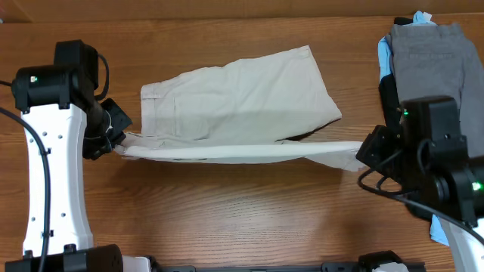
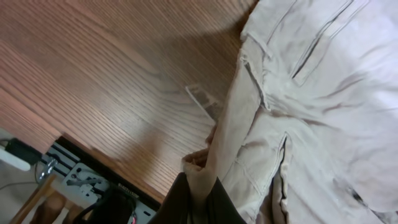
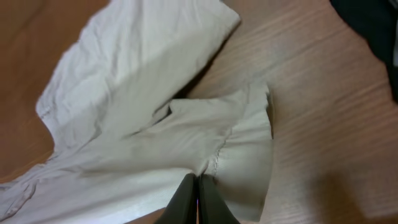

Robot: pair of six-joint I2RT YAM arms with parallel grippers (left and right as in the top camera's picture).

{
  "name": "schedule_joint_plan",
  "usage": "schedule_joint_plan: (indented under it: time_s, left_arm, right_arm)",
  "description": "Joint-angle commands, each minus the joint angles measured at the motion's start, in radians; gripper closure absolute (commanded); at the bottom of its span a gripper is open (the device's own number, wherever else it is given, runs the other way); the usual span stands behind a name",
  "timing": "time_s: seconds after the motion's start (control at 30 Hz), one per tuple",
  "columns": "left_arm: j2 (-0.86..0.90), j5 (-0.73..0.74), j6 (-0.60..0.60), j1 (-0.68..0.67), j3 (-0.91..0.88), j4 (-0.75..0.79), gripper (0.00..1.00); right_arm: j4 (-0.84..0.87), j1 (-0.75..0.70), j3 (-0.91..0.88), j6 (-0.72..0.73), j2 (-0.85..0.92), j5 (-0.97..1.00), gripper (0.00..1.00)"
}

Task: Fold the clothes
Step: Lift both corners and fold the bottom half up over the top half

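Observation:
Pale beige shorts (image 1: pixel 242 98) lie across the middle of the wooden table, their near edge lifted and stretched taut between both arms. My left gripper (image 1: pixel 119 142) is shut on the waistband end (image 2: pixel 202 171); belt loops and a pocket seam (image 2: pixel 311 56) show beside it. My right gripper (image 1: pixel 361 151) is shut on the leg hem (image 3: pixel 214 163), with the hem flaring out to the right of the fingers (image 3: pixel 186 199). The far part of the shorts (image 3: pixel 143 56) rests flat on the table.
A pile of other clothes sits at the right edge: grey shorts (image 1: pixel 435 53) on top, light-blue fabric (image 1: pixel 386 57) and black fabric (image 1: pixel 389 94) under them. More blue cloth (image 1: pixel 439 230) shows by the right arm. Cables and equipment (image 2: pixel 81 180) lie past the table's near edge.

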Motion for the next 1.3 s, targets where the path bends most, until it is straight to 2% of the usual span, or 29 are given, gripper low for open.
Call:
schedule_joint_plan:
  time_s: [0.0, 0.27, 0.6, 0.77, 0.97, 1.27]
  left_arm:
    - [-0.018, -0.142, 0.028, 0.019, 0.015, 0.037, 0.95]
    - [-0.016, -0.142, -0.006, 0.019, -0.089, 0.224, 0.96]
    - [0.008, -0.131, -0.016, -0.001, -0.353, 0.684, 0.96]
    - [0.025, -0.130, -0.016, -0.002, -0.409, 0.883, 0.96]
    - [0.062, -0.130, -0.016, -0.025, -0.411, 1.046, 0.96]
    - [0.175, -0.139, -0.015, -0.094, -0.412, 1.206, 0.94]
  right_arm:
    - [0.055, -0.035, 0.028, -0.048, 0.025, 0.137, 0.96]
    - [0.319, -0.035, 0.028, -0.134, 0.229, 0.147, 0.96]
    - [0.629, -0.035, 0.027, -0.145, 0.575, 0.153, 0.96]
    - [0.767, -0.035, 0.027, -0.145, 0.692, 0.153, 0.96]
    - [0.930, -0.035, 0.027, -0.164, 0.767, 0.156, 0.96]
    - [1.022, -0.037, 0.027, -0.164, 0.831, 0.190, 0.96]
